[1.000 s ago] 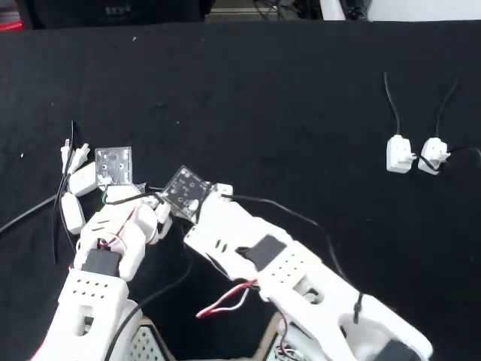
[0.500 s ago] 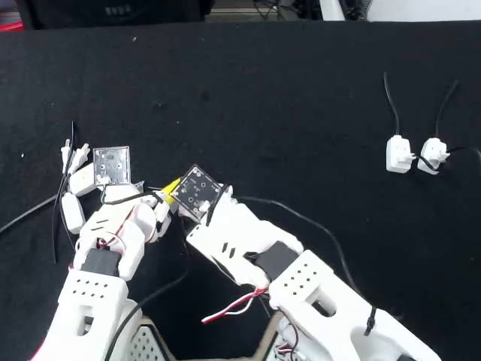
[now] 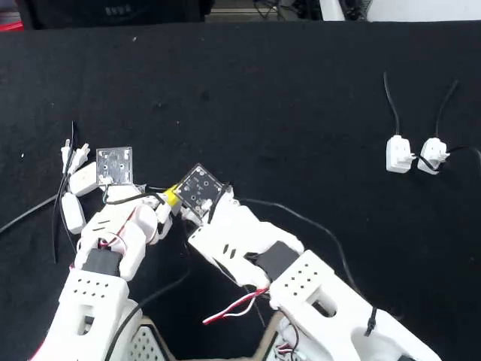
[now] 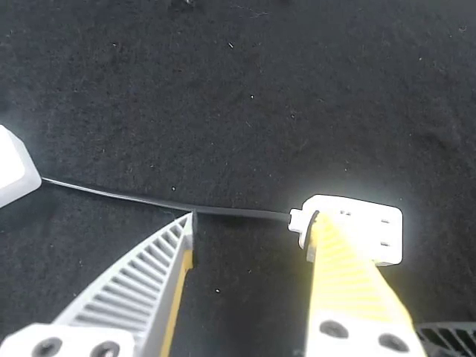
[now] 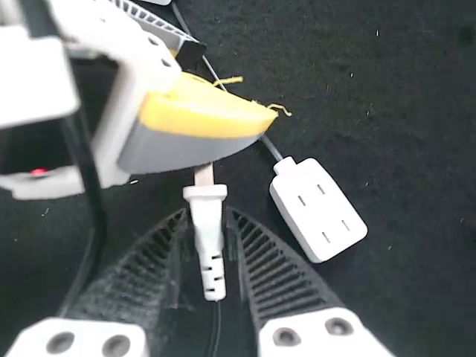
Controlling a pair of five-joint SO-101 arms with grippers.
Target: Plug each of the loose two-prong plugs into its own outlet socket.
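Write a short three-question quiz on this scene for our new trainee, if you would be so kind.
1. True or false: the right gripper has a white two-prong plug between its fingers.
2. In the right wrist view, the slots of the outlet block that face the camera are: A) all empty; B) all filled; C) covered by a hand.
3. Fill in: in the high view, ___ white corded pieces lie far off to the side, apart from both arms.

Key: 1 true; 2 A; 3 two.
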